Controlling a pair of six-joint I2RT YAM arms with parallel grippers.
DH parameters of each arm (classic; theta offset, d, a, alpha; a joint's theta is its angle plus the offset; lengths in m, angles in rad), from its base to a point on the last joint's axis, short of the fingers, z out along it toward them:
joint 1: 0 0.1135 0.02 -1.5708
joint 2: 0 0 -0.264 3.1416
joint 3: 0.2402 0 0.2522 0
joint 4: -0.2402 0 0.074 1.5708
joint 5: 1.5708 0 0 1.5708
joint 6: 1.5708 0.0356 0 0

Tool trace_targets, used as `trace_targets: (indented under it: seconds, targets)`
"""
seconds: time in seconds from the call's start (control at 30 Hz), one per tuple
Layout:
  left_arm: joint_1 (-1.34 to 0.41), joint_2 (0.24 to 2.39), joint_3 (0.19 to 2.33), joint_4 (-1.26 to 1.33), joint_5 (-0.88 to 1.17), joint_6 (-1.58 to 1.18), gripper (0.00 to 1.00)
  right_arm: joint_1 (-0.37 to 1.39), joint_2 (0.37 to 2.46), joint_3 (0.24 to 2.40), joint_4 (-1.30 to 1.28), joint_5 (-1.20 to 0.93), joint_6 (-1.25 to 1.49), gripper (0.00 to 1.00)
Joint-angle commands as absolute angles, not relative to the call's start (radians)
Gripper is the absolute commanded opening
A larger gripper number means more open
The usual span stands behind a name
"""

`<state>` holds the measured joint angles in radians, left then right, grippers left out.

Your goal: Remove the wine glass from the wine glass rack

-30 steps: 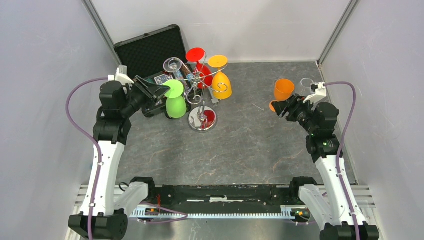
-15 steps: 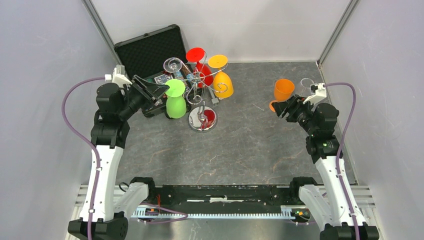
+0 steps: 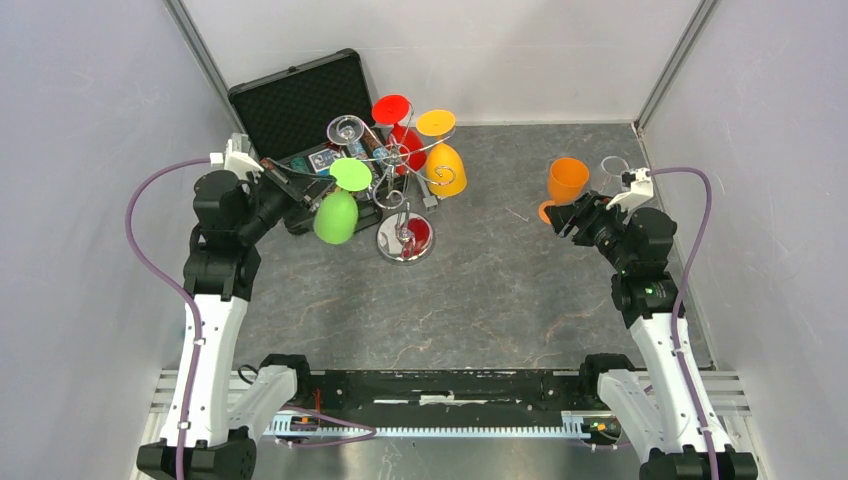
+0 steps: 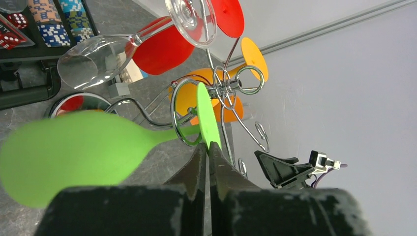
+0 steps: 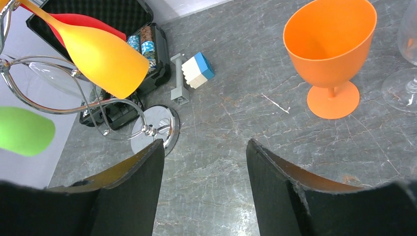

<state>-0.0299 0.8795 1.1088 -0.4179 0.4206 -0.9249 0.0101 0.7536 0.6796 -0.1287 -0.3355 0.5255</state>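
Since a second ago the green wine glass (image 3: 335, 217) has swung out of its upright hang. Its bowl now leans down and toward the left arm, while its round foot (image 3: 350, 173) stays up at the wine glass rack (image 3: 405, 238). The left gripper (image 3: 318, 183), then slightly open beside the glass, has closed, and its jaws now pinch the rim of the green foot. The left wrist view shows the left gripper's fingertips (image 4: 203, 158) pressed together on the thin edge of that disc. The stem still runs through one of the rack's wire loops (image 4: 183, 129), so the glass is not yet free of the rack.

The left arm's wrist has stayed almost in place. The red glass (image 3: 392, 108), the yellow glass (image 3: 445, 170) and the clear glass (image 3: 345, 130) hang on the rack as before, in front of the black case (image 3: 290, 100).

The right gripper (image 3: 562, 215) has not moved. Its jaws stand wide and hold nothing, just beside the orange goblet (image 3: 567, 178), which stands upright on the table (image 3: 480, 300).
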Motion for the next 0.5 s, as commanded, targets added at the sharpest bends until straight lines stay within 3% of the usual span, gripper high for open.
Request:
trace_targets:
  seconds: [0.0,0.47]
  targets:
    - [-0.028,0.859,1.134,-0.365,0.429,-0.950,0.02,0.006,0.745,0.673,-0.099,-0.316,0.505,0.67]
    - [-0.028,0.915,1.100,-0.283,0.459,-0.983,0.21,0.006,0.750,0.670,-0.101,-0.310,0.503,0.67]
